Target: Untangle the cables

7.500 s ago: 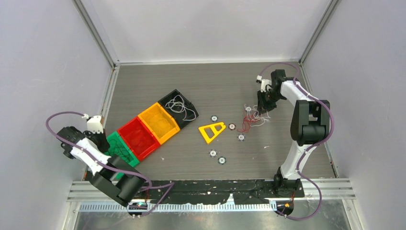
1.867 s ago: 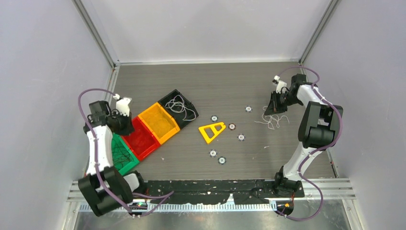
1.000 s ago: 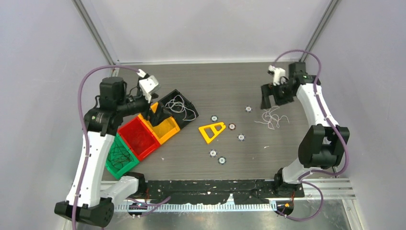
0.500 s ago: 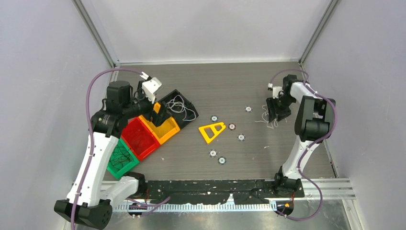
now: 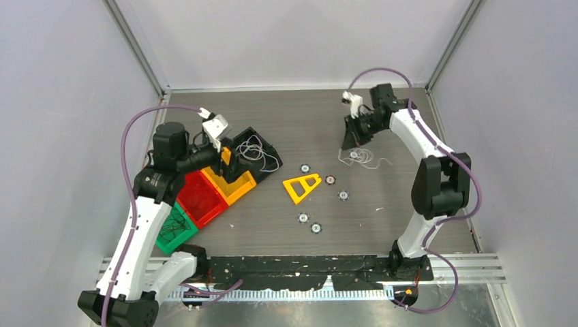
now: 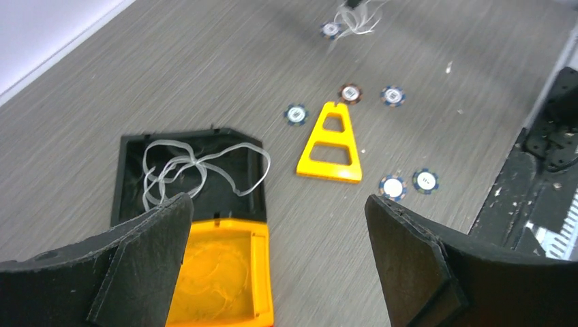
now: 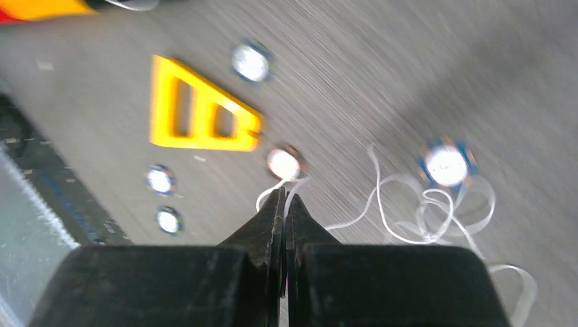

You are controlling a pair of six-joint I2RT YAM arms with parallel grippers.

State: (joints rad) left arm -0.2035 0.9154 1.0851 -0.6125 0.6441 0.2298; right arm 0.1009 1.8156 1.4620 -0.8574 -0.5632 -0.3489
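Closed claw (image 7: 284,199) pinches white cable (image 7: 431,203).

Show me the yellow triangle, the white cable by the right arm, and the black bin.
yellow triangle (image 6: 332,135), left wrist view, crossbar.
white cable (image 5: 360,157), top view, loose coil.
black bin (image 6: 126,178), left wrist view, left wall.

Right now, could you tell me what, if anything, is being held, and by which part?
The right gripper pinches the white cable by one strand at the bundle's edge, fingers shut. The left gripper holds nothing.
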